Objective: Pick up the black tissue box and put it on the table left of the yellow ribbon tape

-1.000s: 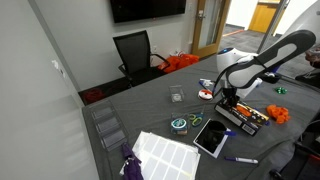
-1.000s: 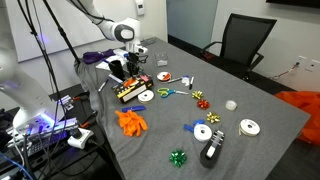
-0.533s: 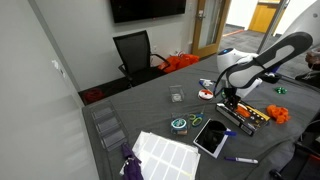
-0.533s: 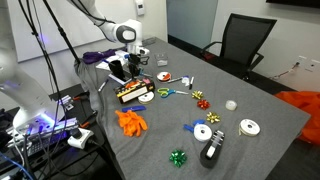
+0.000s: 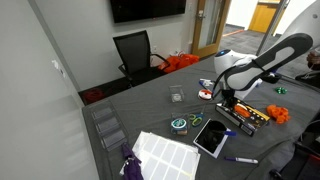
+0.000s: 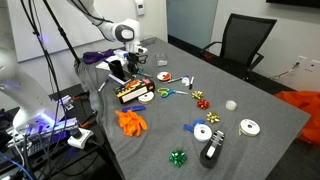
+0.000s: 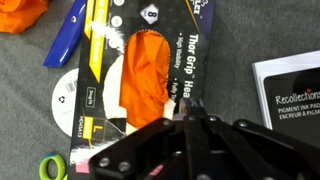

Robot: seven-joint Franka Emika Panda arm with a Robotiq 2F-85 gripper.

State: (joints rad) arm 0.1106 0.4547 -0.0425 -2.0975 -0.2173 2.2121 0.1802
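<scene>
- Wrist view showed the fingers (image 7: 200,130) drawn together, hovering over the black tissue box (image 7: 150,70).
- That box lay away from the corners of the surface (image 6: 250,100), touching a white disc (image 7: 66,94).

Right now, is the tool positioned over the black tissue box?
Yes, in the wrist view the tool sits directly above the black tissue box, beside its orange patch.

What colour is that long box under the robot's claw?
Black box, big orange patch, yellow strip along one side; wrist view shows it best.
</scene>
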